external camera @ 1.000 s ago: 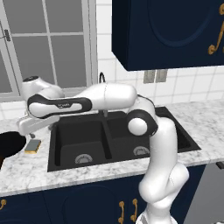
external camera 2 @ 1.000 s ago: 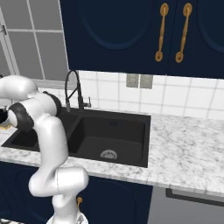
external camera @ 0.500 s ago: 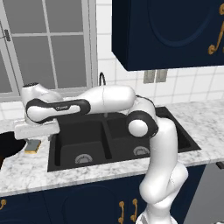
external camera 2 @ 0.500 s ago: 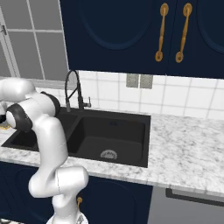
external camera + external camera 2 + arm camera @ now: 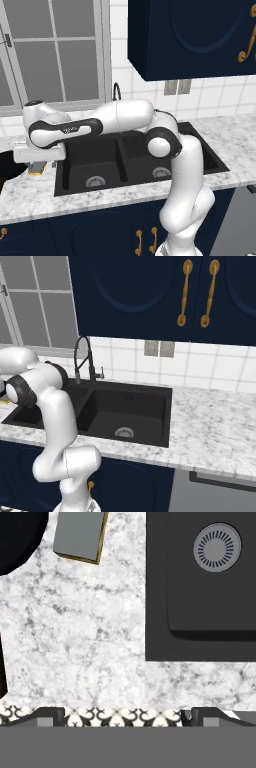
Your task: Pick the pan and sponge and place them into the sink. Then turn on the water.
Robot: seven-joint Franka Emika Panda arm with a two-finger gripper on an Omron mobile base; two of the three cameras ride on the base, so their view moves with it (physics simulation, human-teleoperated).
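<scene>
In the left base view my gripper (image 5: 42, 165) hangs open, low over the marble counter just left of the sink (image 5: 107, 169). The sponge (image 5: 35, 171) lies right below the hand, and the black pan (image 5: 8, 168) shows at the left edge. In the hand view the sponge (image 5: 80, 534) shows a grey-blue face with a yellow edge at the top left, next to the pan (image 5: 17, 537). Patterned floor shows between my gripper's (image 5: 127, 719) fingertips. One basin of the sink (image 5: 210, 607), with its round drain, is on the right. Nothing is held.
The dark gooseneck faucet (image 5: 81, 356) stands behind the sink (image 5: 135, 406), which has nothing in either basin. A window is behind the counter at left, and dark blue cupboards hang above. The marble counter (image 5: 215, 421) stretches right of the sink.
The hand has come down a little and shifted left, closer over the sponge. Its jaws have stayed open.
</scene>
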